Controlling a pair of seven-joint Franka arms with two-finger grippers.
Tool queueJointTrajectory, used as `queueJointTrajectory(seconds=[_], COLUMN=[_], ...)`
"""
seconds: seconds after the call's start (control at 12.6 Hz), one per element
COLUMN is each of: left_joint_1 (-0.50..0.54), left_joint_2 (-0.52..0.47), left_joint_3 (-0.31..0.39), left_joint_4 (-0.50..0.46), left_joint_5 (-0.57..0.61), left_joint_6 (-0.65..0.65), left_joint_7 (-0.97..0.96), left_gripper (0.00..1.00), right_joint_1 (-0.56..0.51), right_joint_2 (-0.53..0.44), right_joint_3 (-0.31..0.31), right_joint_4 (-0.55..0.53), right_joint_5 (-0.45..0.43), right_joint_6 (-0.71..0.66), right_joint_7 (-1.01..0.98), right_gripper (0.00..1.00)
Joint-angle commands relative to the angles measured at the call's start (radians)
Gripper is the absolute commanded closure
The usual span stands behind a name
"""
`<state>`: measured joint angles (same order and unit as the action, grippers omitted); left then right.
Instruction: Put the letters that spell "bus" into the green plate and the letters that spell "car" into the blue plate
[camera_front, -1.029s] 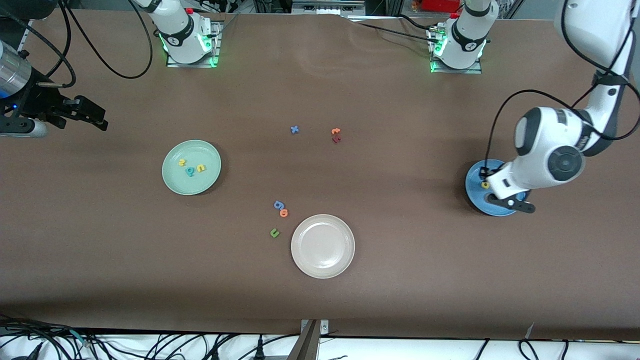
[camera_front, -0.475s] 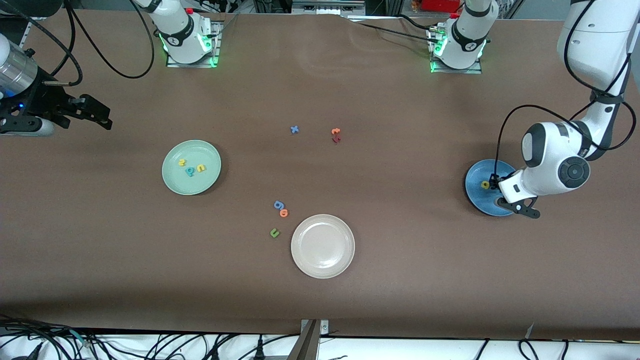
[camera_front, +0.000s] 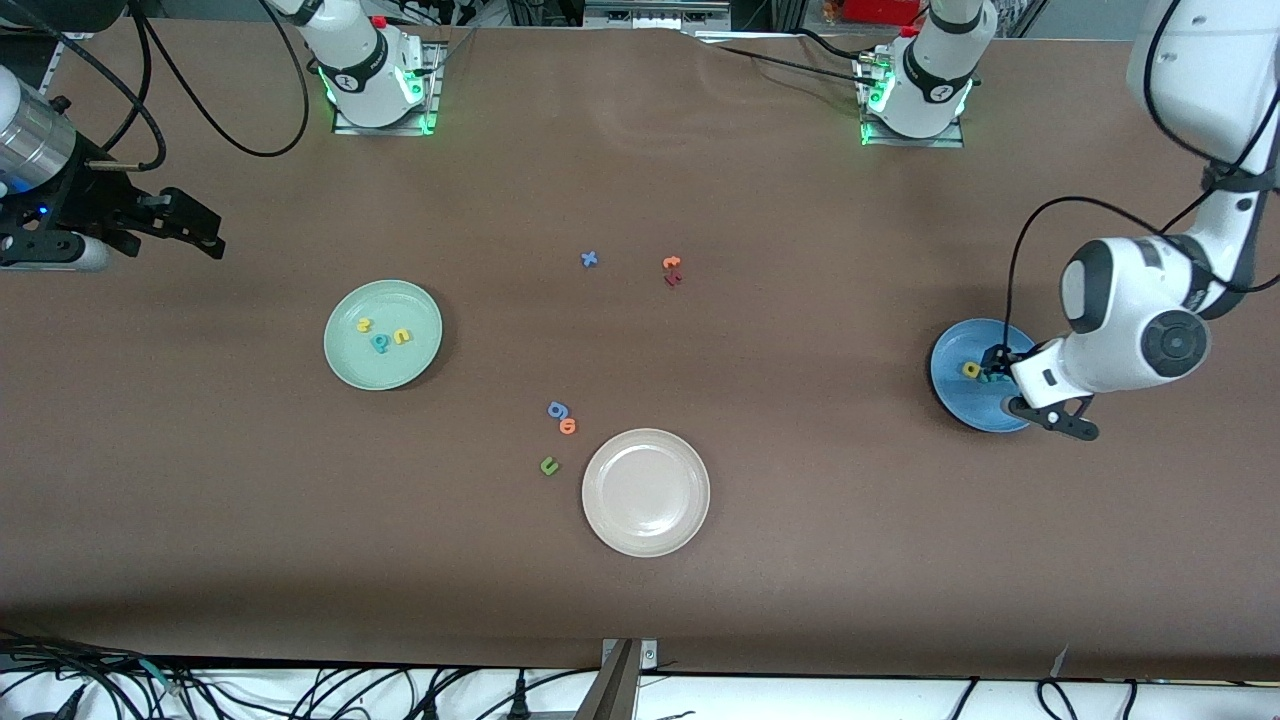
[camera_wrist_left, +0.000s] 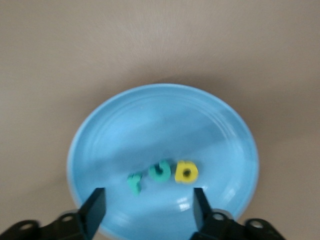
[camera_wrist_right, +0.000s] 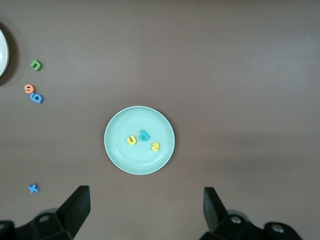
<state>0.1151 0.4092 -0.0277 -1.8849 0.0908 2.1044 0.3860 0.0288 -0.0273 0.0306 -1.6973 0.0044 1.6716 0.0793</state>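
Now left hand (camera_wrist_left: 146, 210) spread wide, seemingly empty, over blue plate (camera_wrist_left: 150, 115); right hand (camera_wrist_right: 145, 207) wide, empty.

High front camera faces both arms, wrist cameras look down on blue plate (camera_wrist_left: 165, 125), green plate (camera_wrist_right: 139, 140)

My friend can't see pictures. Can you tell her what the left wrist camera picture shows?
A round blue plate on a brown table holds three small foam letters in a row: a teal "r", a teal "c" and a yellow "a". The left pincer hangs open above the plate, holding nothing.
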Motion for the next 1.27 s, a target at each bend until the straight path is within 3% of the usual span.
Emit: queueJointTrajectory(seconds=[0.0,0.47,0.71,0.95,1.19], left_joint_1=[-0.009,-0.011,-0.006,-0.003,-0.002], left_joint_2=[-0.160,-0.469,-0.544,-0.558,-0.616], left_joint_3=[0.005,0.002,0.003,0.000,-0.009], left_joint_4=[0.012,0.015,0.042,0.122,0.119], left_joint_5=[-0.026,-0.028,-0.118,-0.106,-0.082], left_joint_6=[-0.122,-0.202,-0.207,-0.308,-0.401], left_joint_7=[0.027,0.027,0.016,0.014,0.008], left_gripper=[0.00,0.00,0.00,0.00,0.00], right_joint_1=[0.002,0.002,0.002,0.002,0.002], right_joint_2=[-0.011,-0.011,-0.011,-0.008,-0.008], right_joint_3=[0.000,0.000,0.000,-0.001,-0.001], right_joint_4=[0.002,0.002,0.002,0.002,0.002], right_joint_5=[-0.009,-0.011,-0.011,-0.007,-0.006], right_joint_6=[-0.003,-0.003,-0.003,-0.003,-0.003], right_joint_7=[0.007,0.007,0.005,0.005,0.004], right_gripper=[0.00,0.00,0.00,0.00,0.00])
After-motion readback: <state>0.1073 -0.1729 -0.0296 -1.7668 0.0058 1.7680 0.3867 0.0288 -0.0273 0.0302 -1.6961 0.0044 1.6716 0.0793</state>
